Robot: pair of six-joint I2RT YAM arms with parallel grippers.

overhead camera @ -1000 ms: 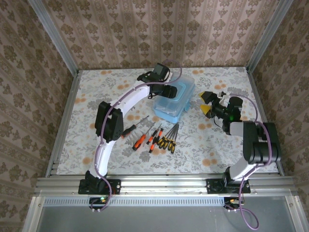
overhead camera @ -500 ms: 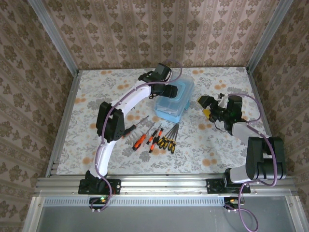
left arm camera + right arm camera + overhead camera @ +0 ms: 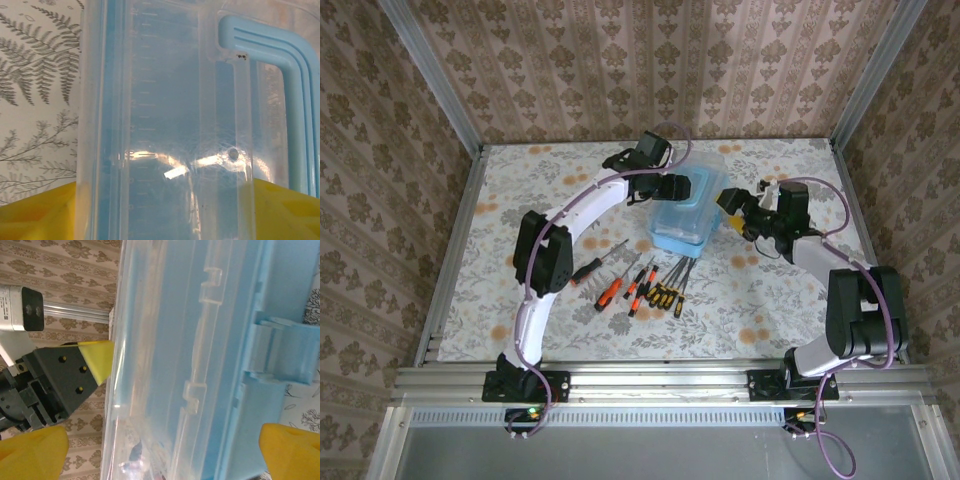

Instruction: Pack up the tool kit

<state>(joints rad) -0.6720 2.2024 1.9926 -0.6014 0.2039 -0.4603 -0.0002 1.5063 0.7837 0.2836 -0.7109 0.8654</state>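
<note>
The clear blue tool case [image 3: 690, 225] is on the far middle of the tabletop [image 3: 520, 190]. The left gripper [image 3: 677, 188] is clamped across the case's left long side, with a yellow pad [image 3: 35, 212] on either side. The right gripper [image 3: 731, 205] is spread wide at the case's right side and holds nothing. Screwdrivers [image 3: 645, 283] lie loose just in front of the case.

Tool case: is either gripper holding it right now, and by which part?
The left gripper holds the tool case, clamped across its left long side. The right gripper stands open around its right side, gripping nothing.
</note>
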